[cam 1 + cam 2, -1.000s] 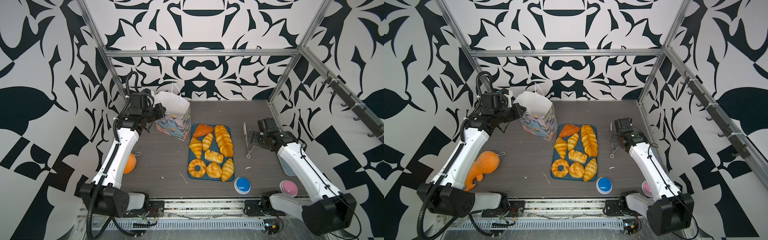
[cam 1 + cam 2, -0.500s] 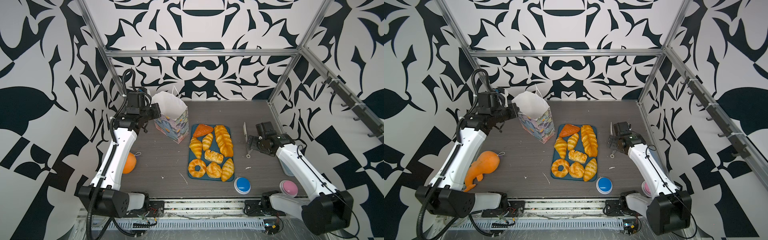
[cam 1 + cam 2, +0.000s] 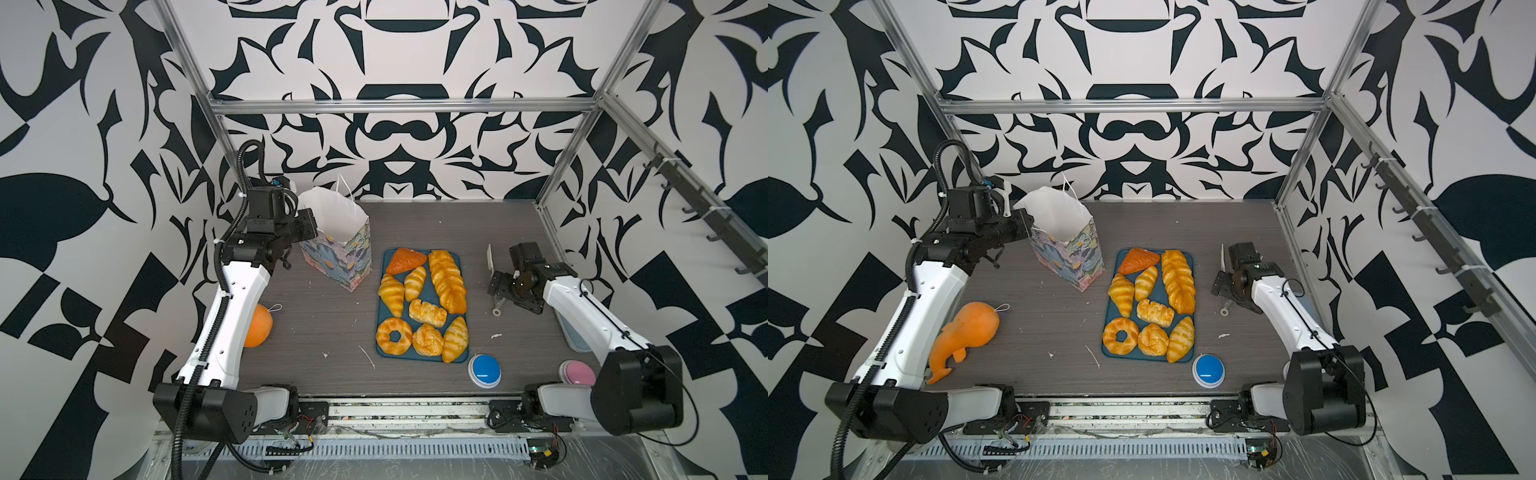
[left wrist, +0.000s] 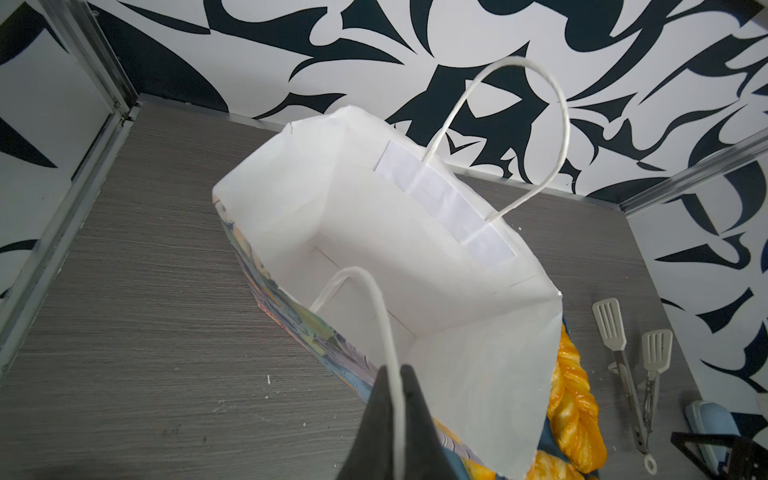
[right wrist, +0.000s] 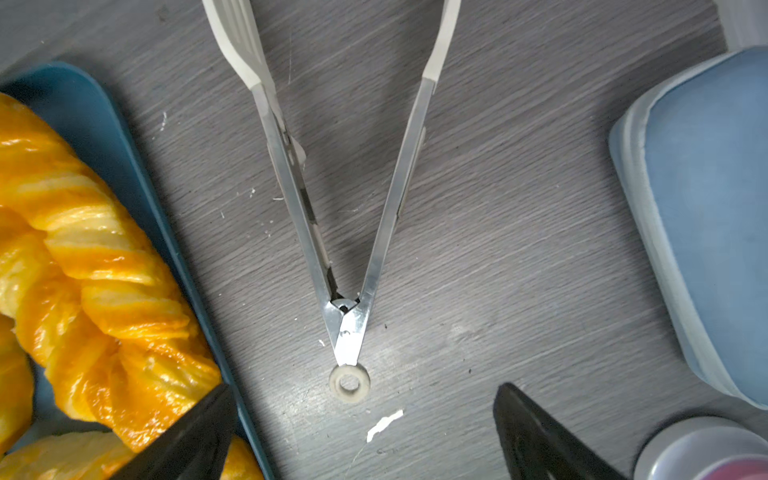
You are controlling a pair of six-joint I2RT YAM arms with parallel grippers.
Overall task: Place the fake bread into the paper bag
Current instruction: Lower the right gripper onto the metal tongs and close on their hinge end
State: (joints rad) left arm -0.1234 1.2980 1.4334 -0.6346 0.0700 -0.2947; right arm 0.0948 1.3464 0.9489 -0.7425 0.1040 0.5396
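My left arm hid most of the orange toy (image 3: 258, 326) in a top view, my left wrist view showed the white inside of the paper bag (image 4: 415, 266) and my left pincer (image 4: 395, 372) clamped on its handle (image 4: 384, 328), while the fake bread (image 3: 424, 303) lay on the blue tray (image 5: 95, 108) beside it and my right pincer (image 5: 361, 436) gaped wide above the tongs (image 5: 345, 249).

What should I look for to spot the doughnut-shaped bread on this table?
Find the teal tray in the middle of the grey table. At its near-left corner, beside a round bun, lies the ring pastry. It alone has a hole through its middle.
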